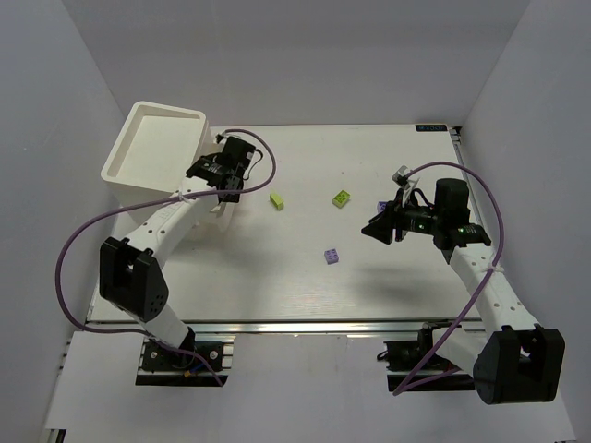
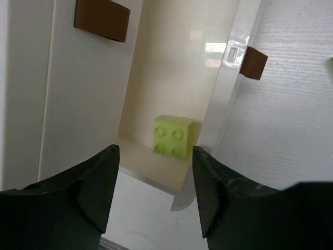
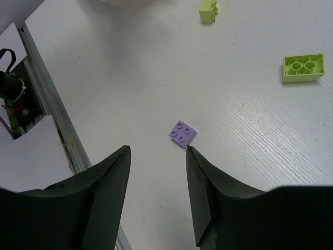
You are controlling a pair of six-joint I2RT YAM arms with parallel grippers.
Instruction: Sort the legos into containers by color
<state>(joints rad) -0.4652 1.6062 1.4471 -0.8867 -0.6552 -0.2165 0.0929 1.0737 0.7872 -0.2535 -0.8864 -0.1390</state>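
1. The left gripper (image 2: 155, 195) is right in front of the tall white box (image 1: 152, 138), at the far left of the table (image 1: 277, 295).
2. Its two fingers are wide apart. They hold nothing.
3. A drawer (image 2: 171, 67) of the box is open in front of those fingers. One light green brick (image 2: 173, 136) is inside it, close to the drawer's right wall. Its bumps face the camera.
4. Two brown knobs show on the box fronts. One knob (image 2: 101, 20) is up on the left. The other knob (image 2: 254, 62) is on the right.
5. The right gripper (image 3: 156, 192) hangs over the right part of the table. Its fingers are wide apart too, and they are empty.
6. A purple brick (image 3: 182, 133) lies on the table just past the gap between the right fingers. Its bumps point up. The fingers do not touch it.
7. Two more bricks lie farther off on the table. One is a small green brick (image 3: 209, 10). The other is a long green brick (image 3: 303, 67) that lies upside down, hollow side up.
8. From above, the two green ones sit apart from each other near the middle of the table. The purple brick lies closer to the arms.
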